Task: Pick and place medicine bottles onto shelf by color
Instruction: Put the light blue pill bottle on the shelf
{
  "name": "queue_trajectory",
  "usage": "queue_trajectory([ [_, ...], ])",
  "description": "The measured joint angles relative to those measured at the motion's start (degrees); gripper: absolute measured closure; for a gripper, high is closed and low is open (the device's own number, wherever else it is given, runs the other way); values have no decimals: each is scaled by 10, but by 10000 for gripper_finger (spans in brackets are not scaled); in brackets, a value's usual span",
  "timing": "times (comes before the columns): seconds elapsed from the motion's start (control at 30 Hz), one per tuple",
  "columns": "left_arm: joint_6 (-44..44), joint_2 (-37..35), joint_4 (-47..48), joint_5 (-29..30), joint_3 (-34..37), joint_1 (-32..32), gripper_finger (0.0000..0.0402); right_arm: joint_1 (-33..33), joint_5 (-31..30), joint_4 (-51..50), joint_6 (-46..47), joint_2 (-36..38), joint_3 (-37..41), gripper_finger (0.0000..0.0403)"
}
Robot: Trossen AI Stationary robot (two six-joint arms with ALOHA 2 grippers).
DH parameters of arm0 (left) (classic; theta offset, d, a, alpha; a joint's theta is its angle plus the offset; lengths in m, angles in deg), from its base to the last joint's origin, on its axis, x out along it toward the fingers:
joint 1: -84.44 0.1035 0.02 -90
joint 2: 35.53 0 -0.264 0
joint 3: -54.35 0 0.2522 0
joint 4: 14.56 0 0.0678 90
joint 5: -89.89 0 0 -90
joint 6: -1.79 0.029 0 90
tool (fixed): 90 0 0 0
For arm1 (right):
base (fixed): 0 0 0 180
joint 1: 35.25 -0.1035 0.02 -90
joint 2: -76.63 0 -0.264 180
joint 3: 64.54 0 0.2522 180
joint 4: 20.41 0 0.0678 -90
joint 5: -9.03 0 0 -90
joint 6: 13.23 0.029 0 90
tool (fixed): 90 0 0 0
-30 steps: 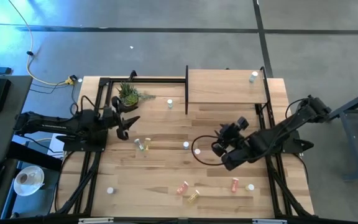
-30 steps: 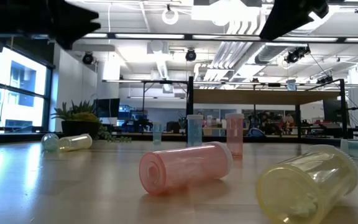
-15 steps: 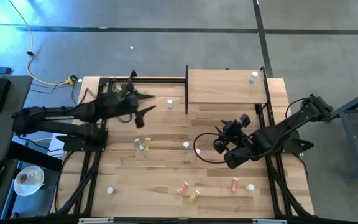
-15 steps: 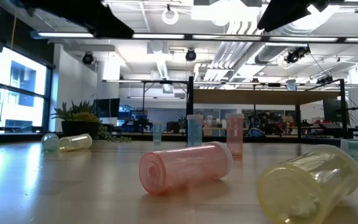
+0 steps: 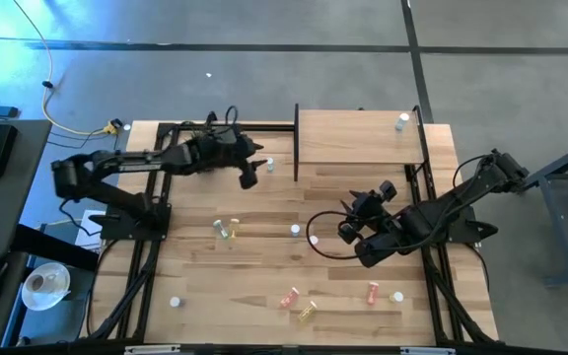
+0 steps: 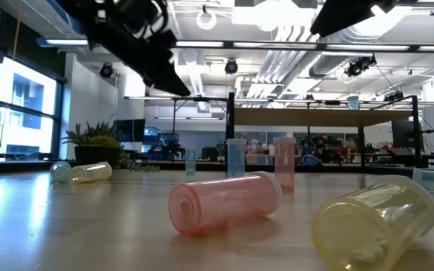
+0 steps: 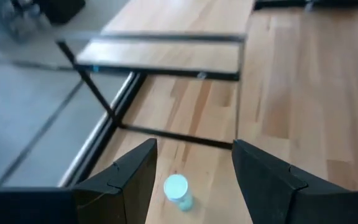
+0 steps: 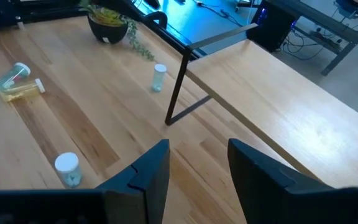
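Note:
Small white-capped medicine bottles are scattered over the table. One teal bottle (image 5: pixel 269 164) stands upright on the tabletop by the left legs of the shelf (image 5: pixel 358 138). My left gripper (image 5: pixel 248 174) hovers open just left of it. In the left wrist view this bottle (image 7: pixel 177 190) shows below, between the two fingers, untouched. My right gripper (image 5: pixel 348 219) hangs open above mid-table, holding nothing. Below it stand a teal bottle (image 8: pixel 67 169) and, farther off, the one by the shelf leg (image 8: pixel 158 78). A white-capped bottle (image 5: pixel 402 121) stands on the shelf board.
A potted plant (image 5: pixel 203 148) sits at the far left, under my left arm. An orange-red bottle (image 6: pixel 224 203) and a yellow one (image 6: pixel 375 222) lie on their sides near the front edge. More bottles lie at mid-left (image 5: pixel 225 229) and stand front right (image 5: pixel 396 296). The shelf's black frame (image 7: pixel 166 134) stands ahead of my left gripper.
My left arm has swung from the table's left edge toward the far side and right, passing over the plant and turning to point at the teal bottle by the shelf. Its fingers stay open. The bottles lie as before.

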Motion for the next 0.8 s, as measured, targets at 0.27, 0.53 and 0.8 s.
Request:
queue_trajectory([
  [0.27, -116, 88, -1, 37, -24, 20, 202, 0, -14, 0, 0, 0, 0, 249],
  [0.53, -194, 133, 0, 89, -41, 20, 202, 0, -15, 0, 0, 0, 0, 249],
  [0.8, -296, 138, -1, 94, -47, 19, 202, 0, -27, 0, 0, 0, 0, 249],
])
